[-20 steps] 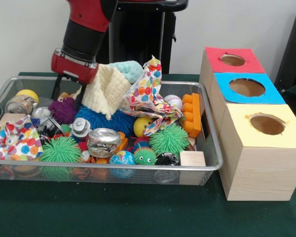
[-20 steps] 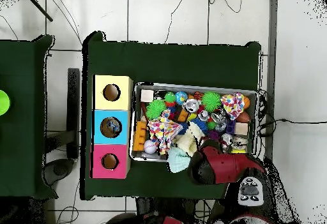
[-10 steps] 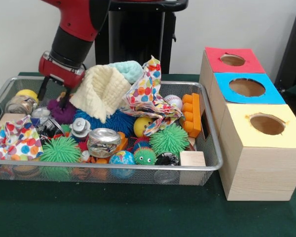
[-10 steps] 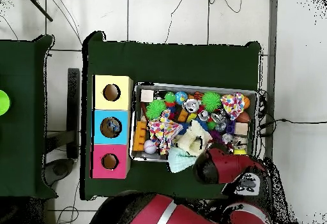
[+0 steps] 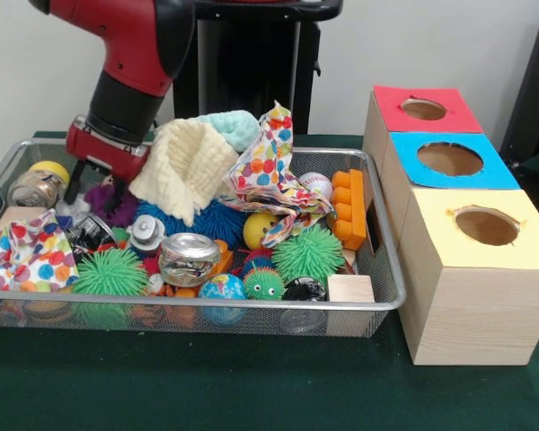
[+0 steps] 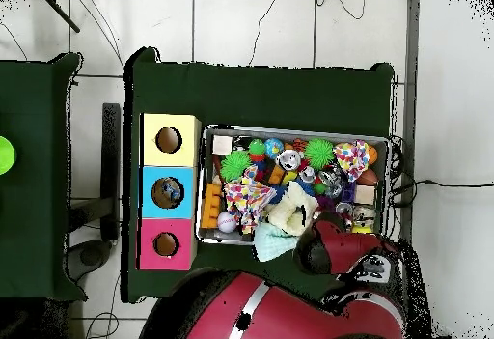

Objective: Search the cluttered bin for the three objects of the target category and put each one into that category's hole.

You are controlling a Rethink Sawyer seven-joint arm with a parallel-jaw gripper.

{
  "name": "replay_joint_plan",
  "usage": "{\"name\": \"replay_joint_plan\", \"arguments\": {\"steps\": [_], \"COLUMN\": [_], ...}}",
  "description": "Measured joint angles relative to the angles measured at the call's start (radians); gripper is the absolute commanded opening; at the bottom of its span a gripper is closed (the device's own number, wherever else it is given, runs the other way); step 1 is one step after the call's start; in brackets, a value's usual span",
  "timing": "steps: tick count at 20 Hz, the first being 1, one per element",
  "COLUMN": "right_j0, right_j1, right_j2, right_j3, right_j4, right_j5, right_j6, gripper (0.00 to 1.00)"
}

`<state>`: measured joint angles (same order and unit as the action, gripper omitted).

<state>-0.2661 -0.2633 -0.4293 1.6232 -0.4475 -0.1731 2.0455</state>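
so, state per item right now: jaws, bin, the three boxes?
gripper: down in the bin's far corner by the purple spiky ball; jaws open
bin: full of clutter
blue-topped box: something lies inside its hole
red-topped box: hole looks empty
yellow-topped box: hole looks empty

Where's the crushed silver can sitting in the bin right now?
In the front view, the crushed silver can lies in the bin's near-middle part, between the green spiky ball and the globe ball.
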Motion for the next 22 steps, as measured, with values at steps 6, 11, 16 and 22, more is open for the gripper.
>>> {"name": "replay_joint_plan", "arguments": {"steps": [6,11,16,22], "right_j0": [-0.029,-0.012,0.036,0.072], "right_j1": [0.038,0.075,0.101,0.121], "right_j2": [-0.002,-0.041,-0.079,-0.109], "right_j3": [0.000,0.000,-0.001,-0.012], "right_j4": [0.039,0.100,0.164,0.226], "right_j5": [-0.127,-0.189,-0.180,-0.132], "right_j6": [0.000,0.000,0.000,0.000], "gripper": [1.00,1.00,1.00,1.00]}}
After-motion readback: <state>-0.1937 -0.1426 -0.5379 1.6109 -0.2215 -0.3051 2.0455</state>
